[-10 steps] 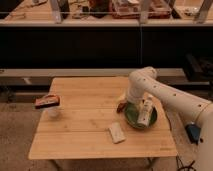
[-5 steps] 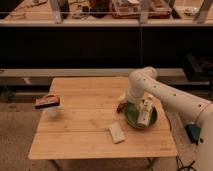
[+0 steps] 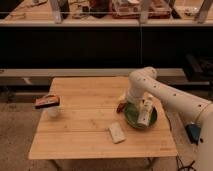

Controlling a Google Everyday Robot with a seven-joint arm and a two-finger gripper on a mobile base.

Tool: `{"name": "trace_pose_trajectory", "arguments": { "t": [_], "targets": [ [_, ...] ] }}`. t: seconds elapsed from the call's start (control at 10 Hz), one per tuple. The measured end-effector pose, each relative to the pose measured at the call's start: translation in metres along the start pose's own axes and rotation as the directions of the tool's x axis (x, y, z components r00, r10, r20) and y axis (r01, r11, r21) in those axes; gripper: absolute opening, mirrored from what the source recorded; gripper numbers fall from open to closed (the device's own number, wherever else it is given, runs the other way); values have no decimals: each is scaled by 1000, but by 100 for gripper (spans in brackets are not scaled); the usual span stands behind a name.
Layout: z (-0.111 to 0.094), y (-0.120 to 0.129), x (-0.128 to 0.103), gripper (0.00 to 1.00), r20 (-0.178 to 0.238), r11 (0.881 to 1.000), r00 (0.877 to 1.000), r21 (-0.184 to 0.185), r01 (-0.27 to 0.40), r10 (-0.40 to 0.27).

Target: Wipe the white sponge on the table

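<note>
Camera view: white arm (image 3: pixel 150 82) reaches in from right, bends down to right part of light wooden counter (image 3: pixel 85 100). End effector (image 3: pixel 123 105) low, just beside left rim of green plate (image 3: pixel 134 121), fingers spread wide, nothing seen gripped; contact with counter or plate cannot be told. White sponge (image 3: pixel 116 132) lies flat on counter, nearer than end effector, apart from it, close to near-left of plate. White bottle (image 3: pixel 145 111) lies on plate. Orange-and-dark packet (image 3: pixel 47 101) at left edge of counter.

White bottle (image 3: pixel 144 112) lies on green plate (image 3: pixel 130 119); orange packet (image 3: pixel 47 101) well apart
</note>
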Motion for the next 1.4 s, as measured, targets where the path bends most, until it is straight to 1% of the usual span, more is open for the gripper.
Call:
{"name": "trace_pose_trajectory", "arguments": {
  "t": [0.4, 0.6, 0.7, 0.8, 0.9, 1.0, 1.1, 1.2, 1.3, 1.4],
  "targets": [
    [0, 0, 0, 80, 0, 1000, 1000, 0, 0, 0],
    [-3, 1, -1, 80, -11, 1000, 1000, -7, 13, -13],
    [-11, 0, -5, 80, -35, 999, 998, -8, 42, -42],
    [-24, -2, -16, 80, -74, 995, 993, -14, 94, -95],
    [-33, -3, -26, 80, -101, 991, 986, -19, 135, -136],
    [-48, -6, -47, 80, -143, 978, 968, -33, 205, -207],
    [-58, -6, -81, 80, -169, 956, 941, -59, 288, -294],
    [-56, -2, -114, 80, -175, 934, 917, -86, 347, -357],
    [-50, -2, -141, 80, -169, 916, 901, -100, 388, -400],
    [-44, -2, -159, 80, -158, 903, 890, -109, 416, -429]
  ]
}}
